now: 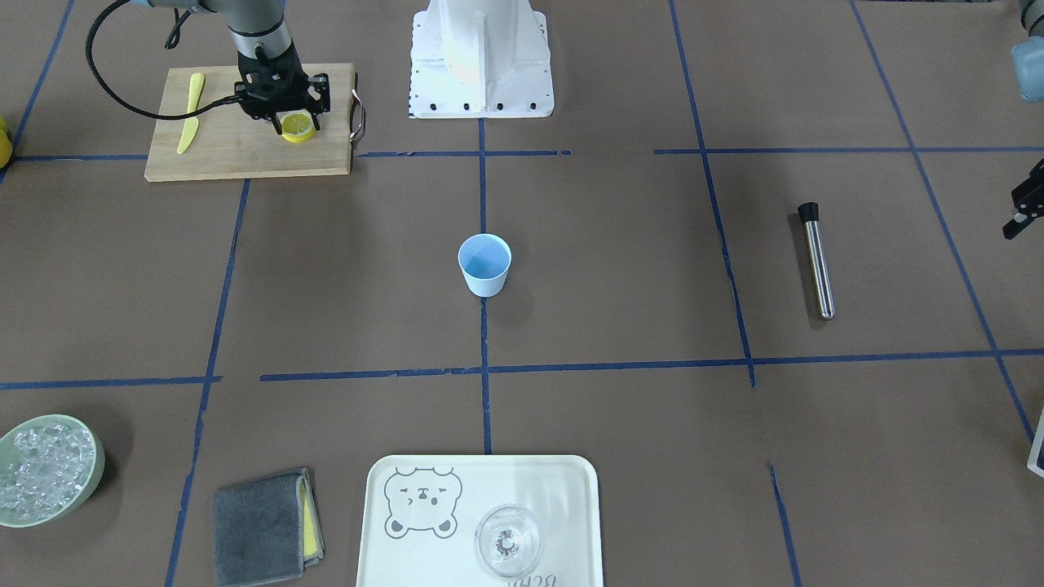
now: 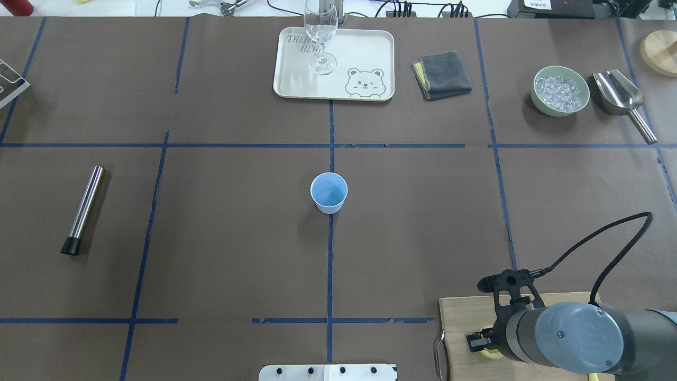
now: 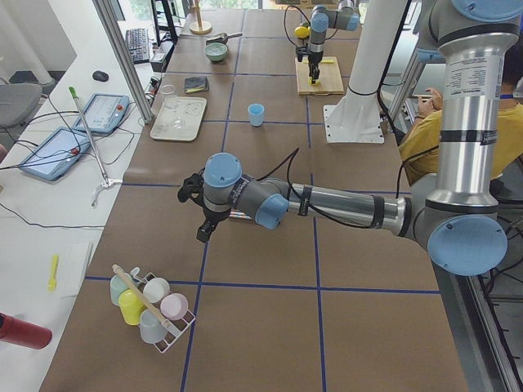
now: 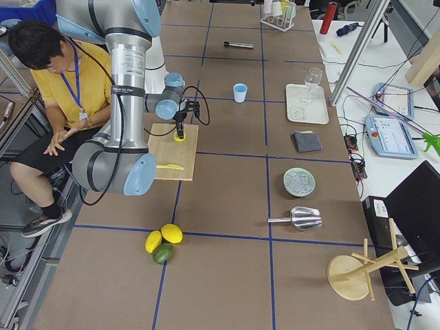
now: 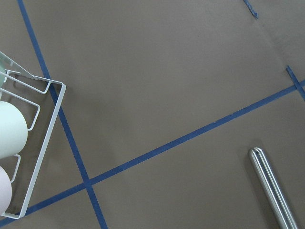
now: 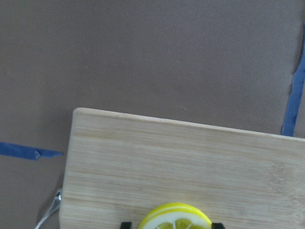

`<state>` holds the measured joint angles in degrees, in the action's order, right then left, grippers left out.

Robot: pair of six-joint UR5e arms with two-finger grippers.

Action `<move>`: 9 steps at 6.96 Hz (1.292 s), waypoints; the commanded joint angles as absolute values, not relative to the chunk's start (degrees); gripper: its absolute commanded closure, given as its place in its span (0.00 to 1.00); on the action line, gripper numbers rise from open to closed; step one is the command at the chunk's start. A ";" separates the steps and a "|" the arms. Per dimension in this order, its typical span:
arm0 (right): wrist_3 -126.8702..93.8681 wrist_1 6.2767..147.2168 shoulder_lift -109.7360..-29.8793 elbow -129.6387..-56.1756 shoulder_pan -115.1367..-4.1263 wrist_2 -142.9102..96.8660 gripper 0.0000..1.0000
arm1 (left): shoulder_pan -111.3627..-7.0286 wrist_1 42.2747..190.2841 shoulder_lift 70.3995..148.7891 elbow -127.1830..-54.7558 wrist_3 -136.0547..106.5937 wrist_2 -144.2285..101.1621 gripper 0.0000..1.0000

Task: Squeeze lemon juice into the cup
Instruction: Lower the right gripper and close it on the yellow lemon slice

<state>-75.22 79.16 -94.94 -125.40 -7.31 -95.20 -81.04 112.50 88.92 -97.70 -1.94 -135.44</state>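
Fingers (image 6: 125, 225) of right gripper (image 1: 294, 120) narrowed to slice width, pinching lemon (image 1: 298, 127) by its rind. Slice flat, cut face up, at cup-side end of cutting board (image 1: 245, 155). Yellow knife (image 1: 191, 112) flat on same board, apart from lemon. Cup (image 1: 484, 262) upright mid-table, well apart from board. Left gripper (image 1: 1024, 210) far off over table, fingers spread fully open.

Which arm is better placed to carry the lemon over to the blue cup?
Right. The right gripper straddles the lemon on the cutting board. The left gripper hangs over the table, beyond the metal rod, far from both the lemon and the cup.
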 commanded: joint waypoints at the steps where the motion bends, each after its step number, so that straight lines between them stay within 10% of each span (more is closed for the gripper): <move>1: -75.23 79.19 -95.01 -125.42 -7.38 -95.27 0.42 | -81.04 112.50 88.86 -97.73 -1.93 -135.44 0.00; 5: -75.23 79.97 -96.05 -125.95 -7.82 -95.28 0.14 | -81.12 112.50 88.86 -97.73 -1.93 -135.44 0.00; 9: -75.50 80.24 -95.28 -124.98 -6.68 -95.62 0.12 | -81.12 112.50 88.59 -97.91 -1.93 -135.44 0.00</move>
